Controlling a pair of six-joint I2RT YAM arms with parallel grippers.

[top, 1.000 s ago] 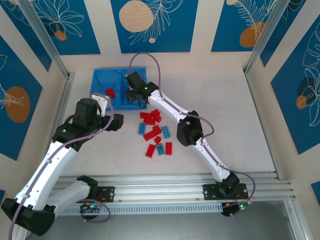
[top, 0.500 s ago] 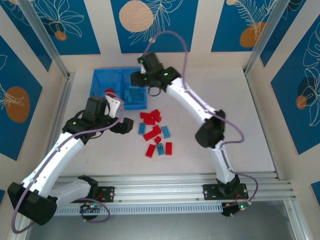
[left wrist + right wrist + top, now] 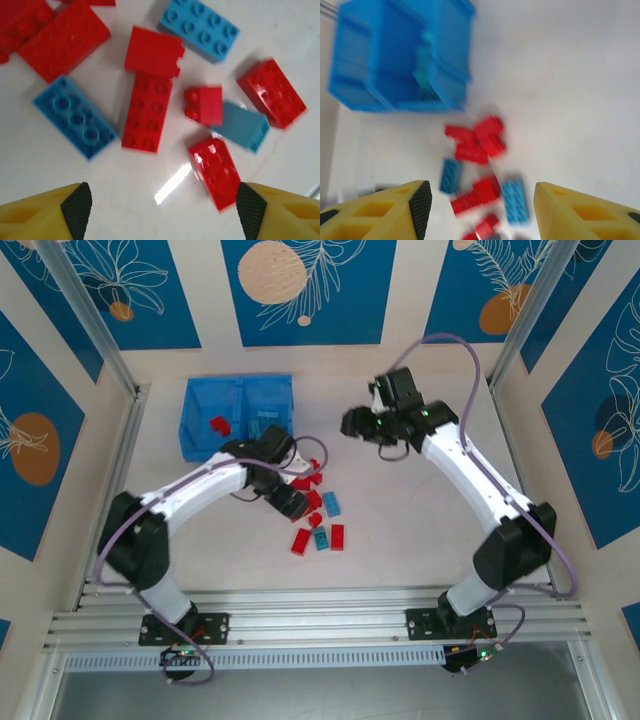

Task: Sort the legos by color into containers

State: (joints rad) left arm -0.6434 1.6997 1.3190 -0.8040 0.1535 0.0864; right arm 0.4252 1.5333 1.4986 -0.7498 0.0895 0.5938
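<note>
Worktop [image 3: 335, 390] right of the tray [image 3: 190, 425] is wide open, but on the tray's near side the left arm [image 3: 200, 490] stretches across to the legos [image 3: 302, 540].

Both arms have glossy white shells on the long links and matt black housings at the joints. The left arm [image 3: 195, 490] and the right arm [image 3: 475, 475] each carry a pale purple cable [image 3: 452, 337] that loops clear of the shell. In the overhead view the black bases [image 3: 455, 615] sit at seven and five o'clock, each beside a small green light [image 3: 483, 652]. The left gripper [image 3: 162, 205] and right gripper [image 3: 481, 200] have yellow plastic fingers [image 3: 35, 215] with black pads [image 3: 77, 207] on their inner faces.
</note>
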